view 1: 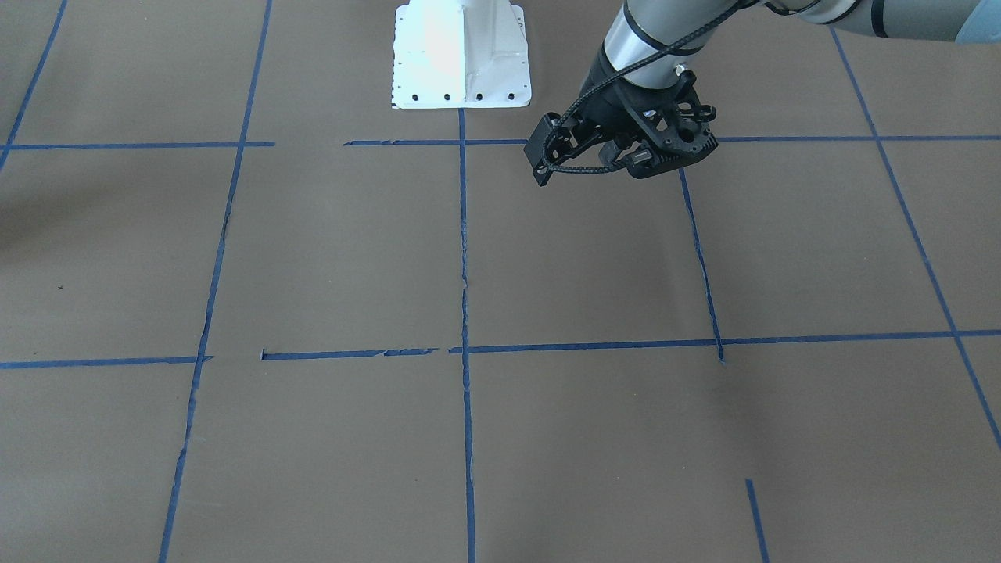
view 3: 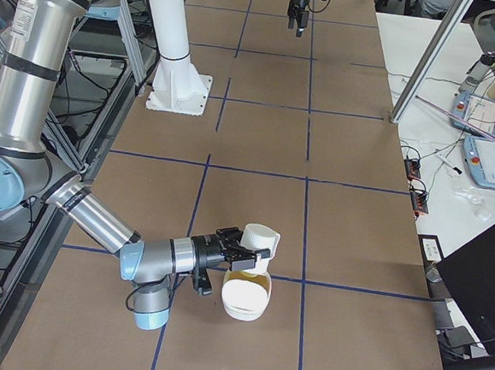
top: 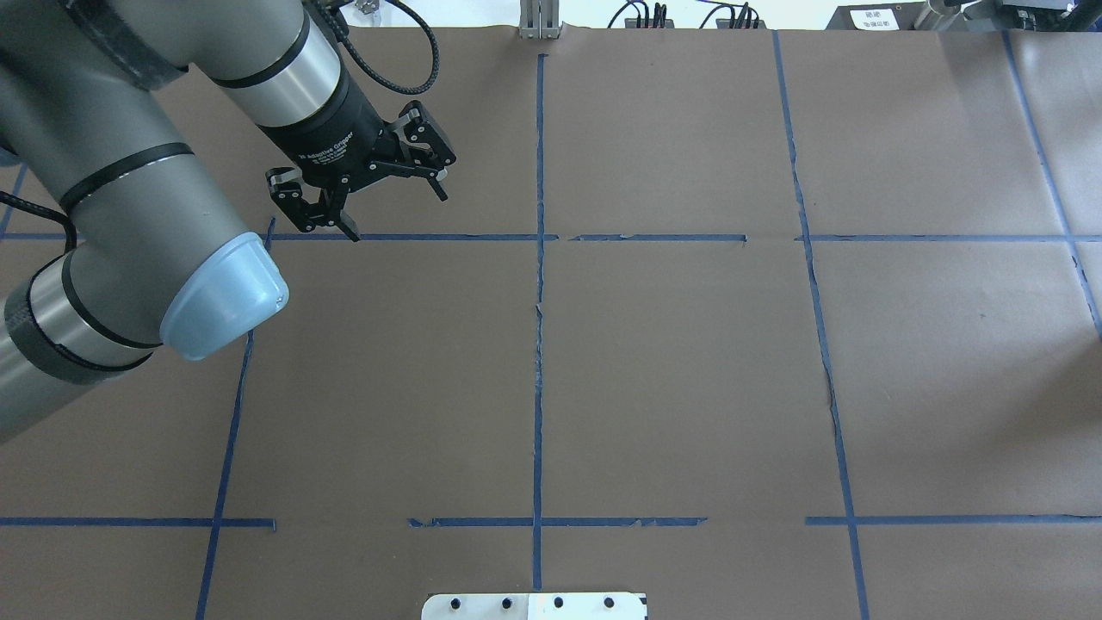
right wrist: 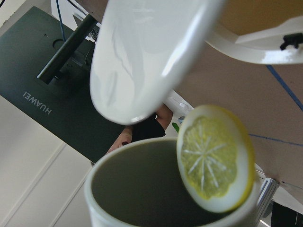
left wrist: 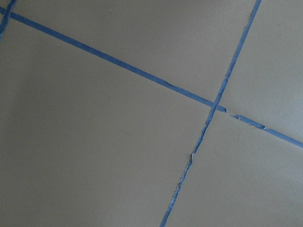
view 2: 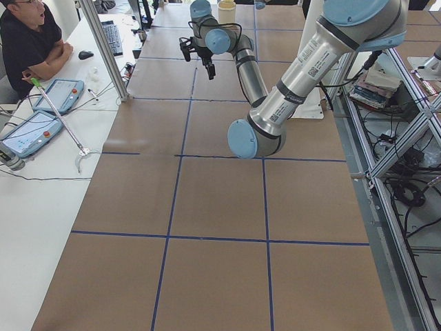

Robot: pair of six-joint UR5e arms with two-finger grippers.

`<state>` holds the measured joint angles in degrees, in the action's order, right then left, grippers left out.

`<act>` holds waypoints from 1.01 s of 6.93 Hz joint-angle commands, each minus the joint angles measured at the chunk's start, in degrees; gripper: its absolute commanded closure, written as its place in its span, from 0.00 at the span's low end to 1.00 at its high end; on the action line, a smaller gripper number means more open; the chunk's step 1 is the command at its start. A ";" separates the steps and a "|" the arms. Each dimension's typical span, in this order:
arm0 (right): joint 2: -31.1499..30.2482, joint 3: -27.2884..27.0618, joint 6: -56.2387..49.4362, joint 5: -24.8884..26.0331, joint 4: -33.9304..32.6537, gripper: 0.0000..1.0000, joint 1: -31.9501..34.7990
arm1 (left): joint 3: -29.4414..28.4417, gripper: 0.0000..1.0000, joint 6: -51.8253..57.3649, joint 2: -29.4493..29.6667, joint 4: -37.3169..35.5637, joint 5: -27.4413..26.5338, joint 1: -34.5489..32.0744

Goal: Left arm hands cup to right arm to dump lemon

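Observation:
My right gripper (view 3: 240, 251) holds the white cup (view 3: 261, 236) tipped in the air over a white bowl (view 3: 242, 303) near the table's right end. In the right wrist view the cup's grey mouth (right wrist: 142, 184) faces the camera. The lemon (right wrist: 215, 158), a yellow slice, stands on edge at the cup's rim, with the bowl's rim (right wrist: 255, 47) beyond it. A glossy white curved part (right wrist: 147, 56) crosses the top of that view. My left gripper (top: 394, 209) hangs open and empty above the brown table, far from the cup. It also shows in the front view (view 1: 618, 156).
The white robot pedestal (view 1: 461, 55) stands at the table's robot-side edge. Blue tape lines (top: 539, 258) grid the brown table. An operator (view 2: 27, 41) sits at a side desk with tablets. A dark monitor (view 3: 480, 280) stands off the table's edge, past the bowl.

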<state>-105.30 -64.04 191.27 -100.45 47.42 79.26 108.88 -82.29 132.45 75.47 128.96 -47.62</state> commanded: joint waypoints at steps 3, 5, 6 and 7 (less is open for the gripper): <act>0.18 -4.23 -7.96 -0.26 -0.83 0.86 -0.24 | 0.28 0.00 0.02 0.00 -0.06 0.06 -0.45; 1.67 -8.88 -16.49 -0.44 -7.47 0.88 -3.30 | 0.11 0.00 0.02 0.00 0.02 0.06 -0.37; 1.77 -13.26 -23.76 -0.36 -13.35 0.88 -6.28 | 0.11 0.00 0.02 0.00 0.02 0.06 -0.37; 1.85 -19.05 -28.01 -0.10 -20.97 0.88 -8.14 | 0.11 0.00 0.02 0.00 0.02 0.06 -0.37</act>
<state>-103.66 -76.90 169.42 -100.77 34.65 73.73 108.99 -82.27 132.44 75.50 129.02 -47.99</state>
